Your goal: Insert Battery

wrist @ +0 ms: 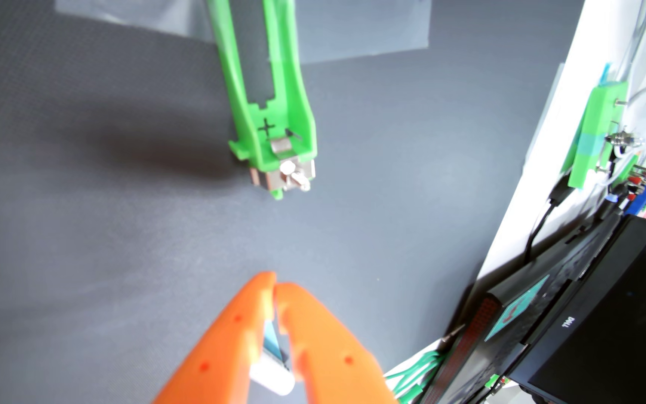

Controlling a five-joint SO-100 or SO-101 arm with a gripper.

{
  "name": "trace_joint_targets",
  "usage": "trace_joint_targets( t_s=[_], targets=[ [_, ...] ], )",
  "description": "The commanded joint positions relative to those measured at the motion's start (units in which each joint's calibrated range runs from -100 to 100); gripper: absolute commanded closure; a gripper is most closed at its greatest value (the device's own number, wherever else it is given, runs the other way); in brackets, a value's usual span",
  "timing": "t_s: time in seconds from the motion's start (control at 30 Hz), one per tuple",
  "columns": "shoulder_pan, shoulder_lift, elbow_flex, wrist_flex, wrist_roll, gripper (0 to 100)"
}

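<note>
Orange plastic fingers of the gripper (275, 285) are seen rising from the bottom edge of the wrist view, their tips drawn almost together. Between the fingers, lower down, a pale cylinder (273, 365) with a blue-and-white side is seen beyond them; it looks like the battery, though it is blurred. The green battery holder (271, 97) lies on the dark grey mat (80, 213), above the gripper in the view and well apart from it. Its long slot is seen open, with dark mat showing through the bottom. A black plus sign (266, 127) is marked at the near end of the holder, just above a metal contact tab (280, 145). A metal fitting with a small pin (292, 178) projects from that same end, toward the gripper. No object is seen on the mat between the fingertips and the holder. A sheet of clear plastic film (352, 35) lies under the far part of the holder. To the right of the holder a white board (539, 155) is seen, carrying a green bracket (593, 136) with wires, and beyond it a black laptop (605, 330).
</note>
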Motion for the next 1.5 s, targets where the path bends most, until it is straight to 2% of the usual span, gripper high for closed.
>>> trace_joint_targets(
  t_s=[0.0, 1.47],
  targets=[
    [0.3, -0.7, -0.3, -0.2, -0.1, 98],
    [-0.2, -0.7, -0.3, -0.2, -0.1, 98]
  ],
)
